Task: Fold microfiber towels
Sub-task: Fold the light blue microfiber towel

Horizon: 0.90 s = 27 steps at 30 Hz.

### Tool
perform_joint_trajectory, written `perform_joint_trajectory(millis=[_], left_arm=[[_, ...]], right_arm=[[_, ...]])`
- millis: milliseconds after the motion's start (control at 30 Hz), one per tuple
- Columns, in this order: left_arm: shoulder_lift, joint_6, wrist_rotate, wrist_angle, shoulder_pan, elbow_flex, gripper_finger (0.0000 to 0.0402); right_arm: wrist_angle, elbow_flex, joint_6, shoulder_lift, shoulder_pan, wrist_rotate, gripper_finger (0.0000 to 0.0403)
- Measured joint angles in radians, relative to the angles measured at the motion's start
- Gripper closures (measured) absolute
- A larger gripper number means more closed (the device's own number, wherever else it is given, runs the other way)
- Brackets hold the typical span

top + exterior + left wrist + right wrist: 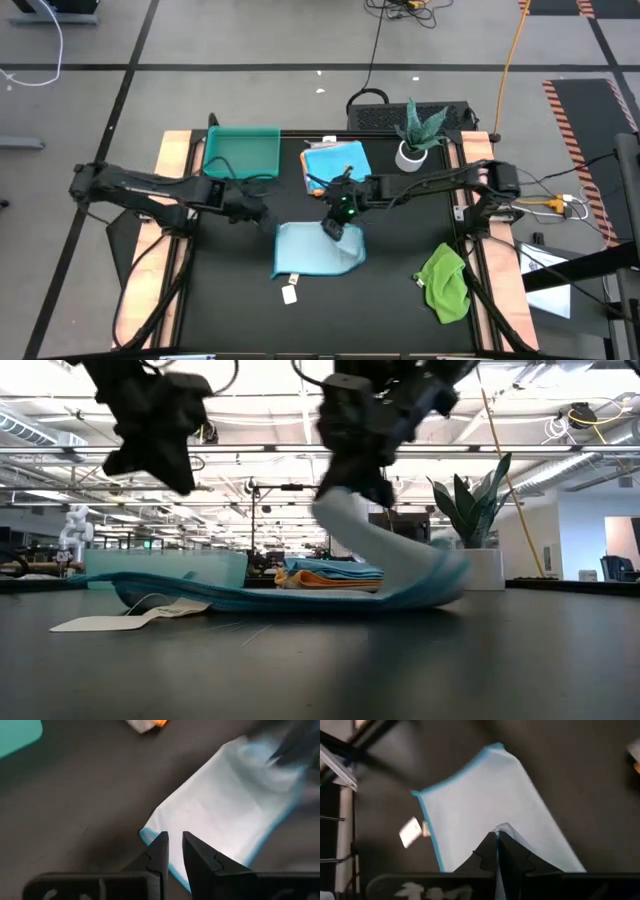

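The right claw (333, 229) is covering part of the pale blue microfiber towel (310, 255). The stack of folded blue and orange towels (335, 163) is lying partly under the right arm, its lower layers staying hidden.

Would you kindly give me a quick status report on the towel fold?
Right gripper shut on pale blue towel, edge lifted. Left gripper slightly open above towel's corner, empty. Nothing obstructing.

Bright overhead light, blurred wrist views
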Motion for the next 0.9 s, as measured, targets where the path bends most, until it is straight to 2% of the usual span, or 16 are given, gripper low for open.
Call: perform_joint_trajectory(millis=[200,367,667,900], left_arm=[[-0.086,-0.030,-0.071,-0.059,-0.044,0.000,0.0346],[-0.094,-0.056,-0.082,-0.112,-0.065,0.000,0.0346],[-0.074,-0.062,-0.082,-0.110,-0.078,-0.001,0.0346],[0.048,0.007,-0.070,-0.067,-0.085,0.000,0.0346]], right_arm=[[0.059,0.152,-0.024,0.137,0.004,-0.042,0.0403],[0.060,0.250,-0.062,0.223,0.003,-0.076,0.0403],[-0.021,0.252,-0.086,0.232,-0.010,-0.024,0.0403],[-0.011,0.251,-0.090,0.230,-0.017,-0.021,0.0403]])
